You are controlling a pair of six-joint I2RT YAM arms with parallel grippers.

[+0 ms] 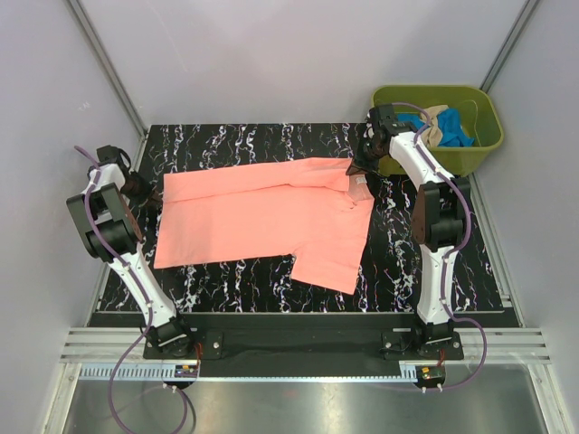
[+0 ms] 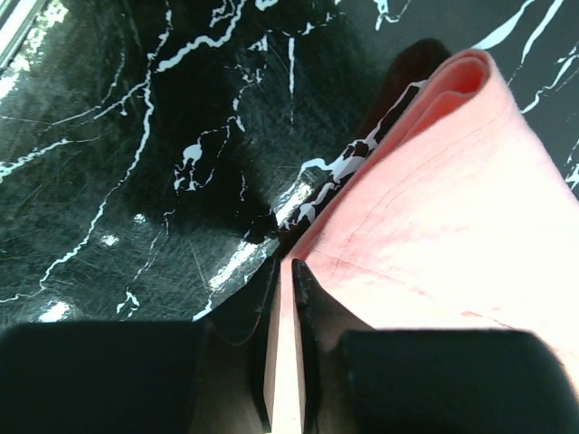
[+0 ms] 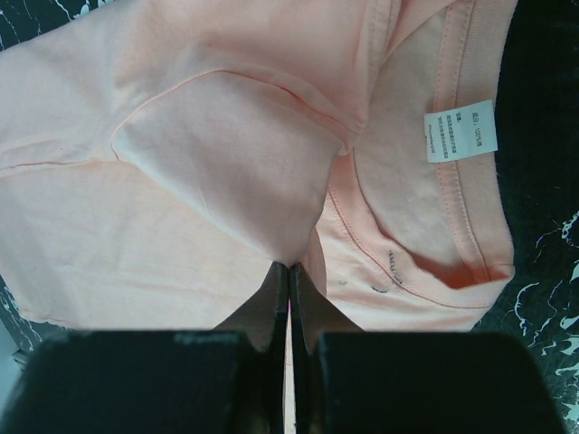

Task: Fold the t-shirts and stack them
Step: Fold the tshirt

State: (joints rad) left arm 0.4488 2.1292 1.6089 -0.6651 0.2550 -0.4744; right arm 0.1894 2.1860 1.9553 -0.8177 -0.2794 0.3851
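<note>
The salmon-pink t-shirt (image 1: 262, 217) lies spread on the black marbled table (image 1: 253, 140), folded lengthwise, one sleeve hanging toward the front. My left gripper (image 1: 137, 192) is just opening at the shirt's left hem edge (image 2: 434, 226), letting the cloth go. My right gripper (image 1: 362, 165) is shut on a fold of the shirt near the collar (image 3: 226, 172); the collar label (image 3: 461, 131) shows to the right. Blue (image 1: 455, 129) and beige-tan (image 1: 438, 118) t-shirts lie bunched in the tub.
An olive-green plastic tub (image 1: 479, 113) stands at the back right corner, just off the table. Grey walls close in the back and both sides. The table's front edge meets a metal rail (image 1: 289, 348).
</note>
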